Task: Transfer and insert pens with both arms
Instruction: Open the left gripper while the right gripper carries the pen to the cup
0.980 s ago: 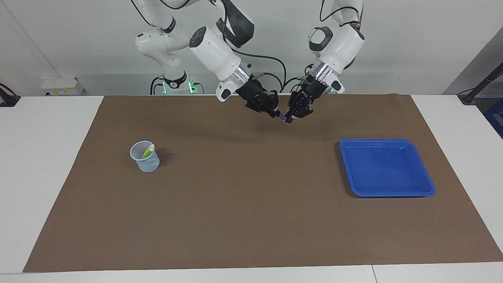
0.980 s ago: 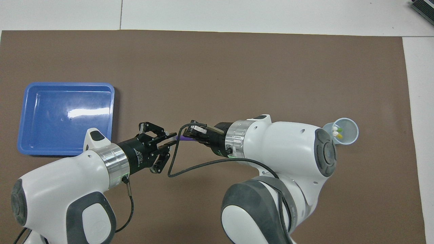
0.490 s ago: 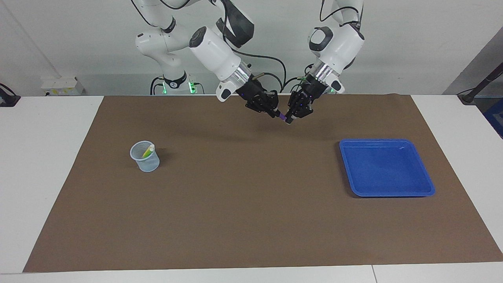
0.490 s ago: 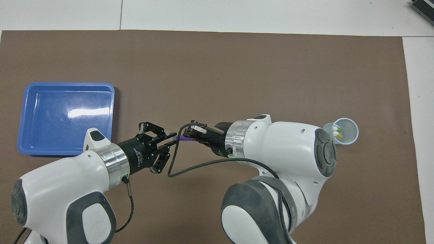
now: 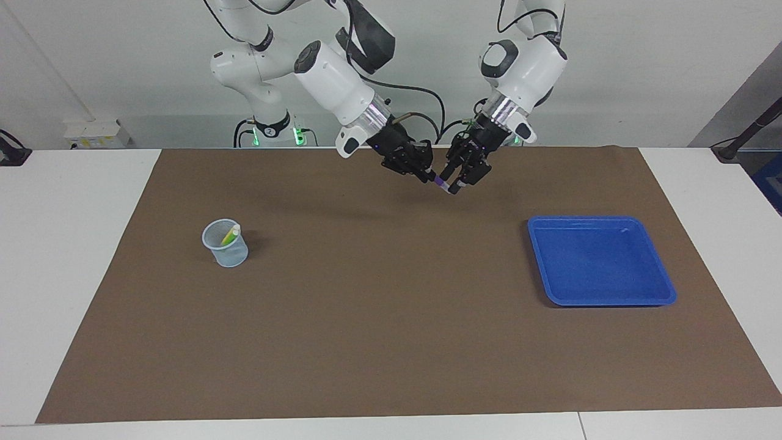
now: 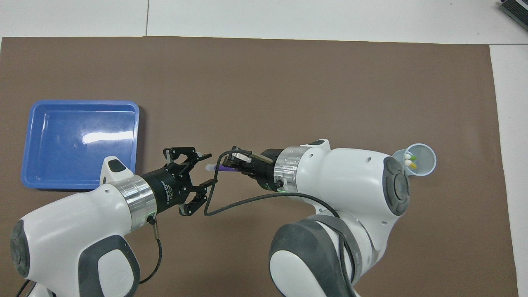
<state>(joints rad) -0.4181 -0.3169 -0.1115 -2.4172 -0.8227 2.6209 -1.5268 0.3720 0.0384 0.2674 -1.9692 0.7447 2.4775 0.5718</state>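
— Who has the purple pen?
— The right gripper — jaws clamped on it, up over the brown mat. From above its pale tip points at the left gripper, whose jaws stand apart around that end, not touching.
— And from across the bench?
— There the two grippers nearly meet. The yellow pen and green pen stand in the clear cup; the blue tray sits toward the left arm's end.
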